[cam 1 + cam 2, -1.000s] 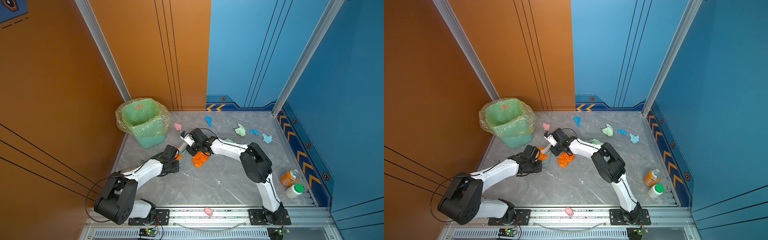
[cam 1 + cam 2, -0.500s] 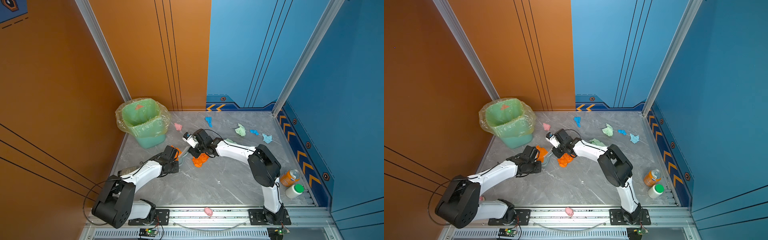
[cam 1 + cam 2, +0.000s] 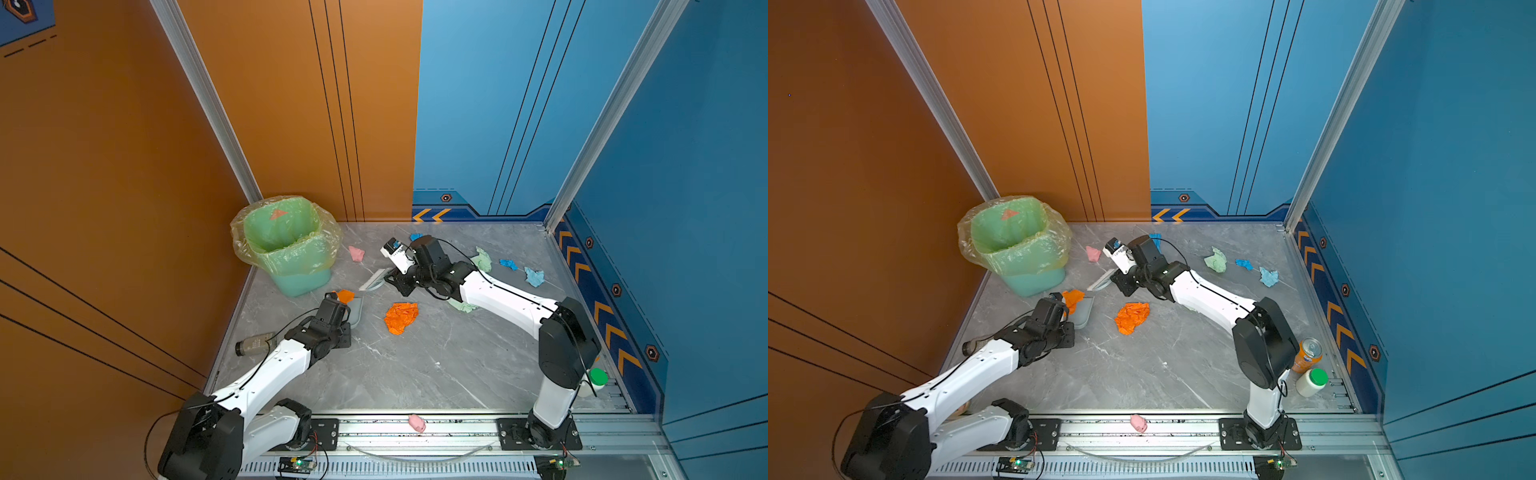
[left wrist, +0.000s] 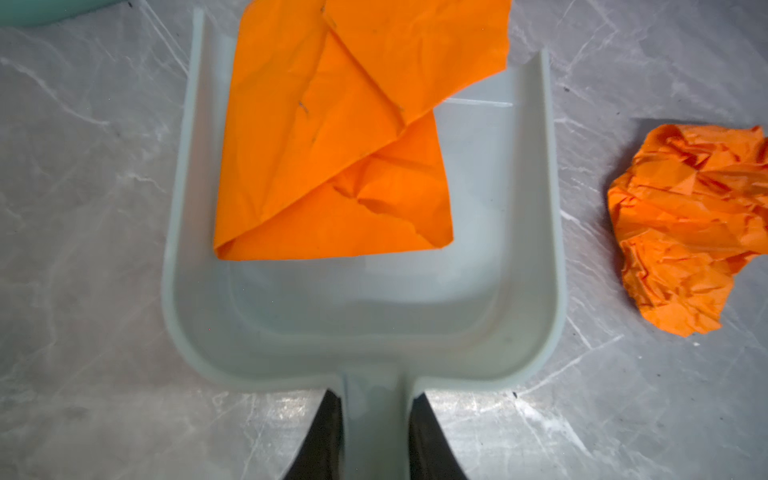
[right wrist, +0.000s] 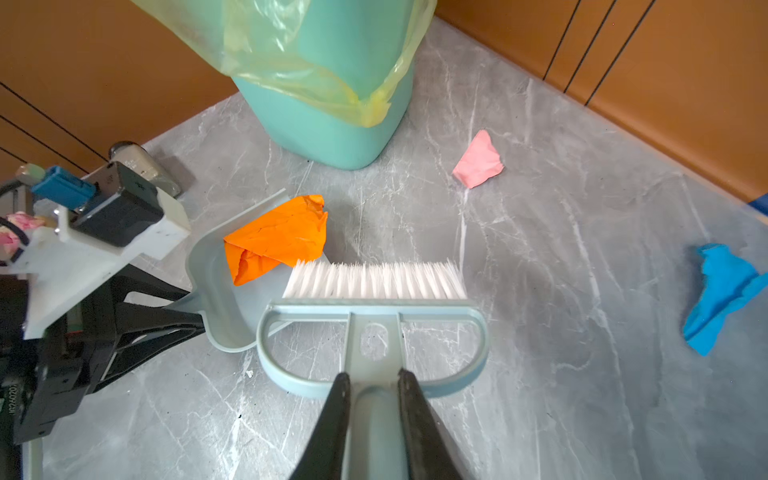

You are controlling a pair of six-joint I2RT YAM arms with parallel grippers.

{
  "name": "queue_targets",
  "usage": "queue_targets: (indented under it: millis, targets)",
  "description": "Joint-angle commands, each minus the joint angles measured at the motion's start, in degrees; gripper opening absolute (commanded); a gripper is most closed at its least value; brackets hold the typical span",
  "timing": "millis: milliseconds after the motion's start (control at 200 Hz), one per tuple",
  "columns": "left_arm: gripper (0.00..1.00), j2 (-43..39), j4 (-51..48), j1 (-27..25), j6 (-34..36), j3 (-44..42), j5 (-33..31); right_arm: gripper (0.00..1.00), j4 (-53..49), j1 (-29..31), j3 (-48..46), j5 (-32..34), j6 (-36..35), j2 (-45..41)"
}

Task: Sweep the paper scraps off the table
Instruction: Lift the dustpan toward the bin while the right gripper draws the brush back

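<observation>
Paper scrap (image 4: 332,174), orange, lies inside the dustpan (image 4: 374,303)

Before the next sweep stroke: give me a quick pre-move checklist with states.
1. Left gripper shut on dustpan handle: ok.
2. Right gripper shut on brush handle: ok.
3. Folded orange scrap fully inside dustpan: not ok, part overhangs the front lip.
4. Crumpled orange scrap collected: not ok, lies on the table beside the dustpan, apart from it.
5. Brush touching table: not ok, held above it.
6. Bin upright, mouth open: ok.
</observation>
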Motion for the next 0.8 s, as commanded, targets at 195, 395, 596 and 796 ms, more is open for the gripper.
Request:
queue_targets:
  millis: [195,395,596,796]
  targets:
    - [0.0,-0.79,-2.23,0.05,-0.01,-0.28,-0.94,0.0,2.5,-0.36,-0.75,1.24,1.73,-1.49]
    - [0.0,-3.44,-3.31,-0.22,0.61,0.62,-1.89,0.0,2.65,-2.09,1.5,1.61,1.73,-0.16]
    - [0.0,-6.63,-6.43,-0.55,1.54,2.81,-3.3,0.0,2.68,-2.73,1.11,1.96,1.6,-0.8]
    - [0.0,-8.48,-8.77,-1.36,2.71,4.27,-3.77,0.0,2.58,-3.81,-0.59,2.75,1.29,-2.47]
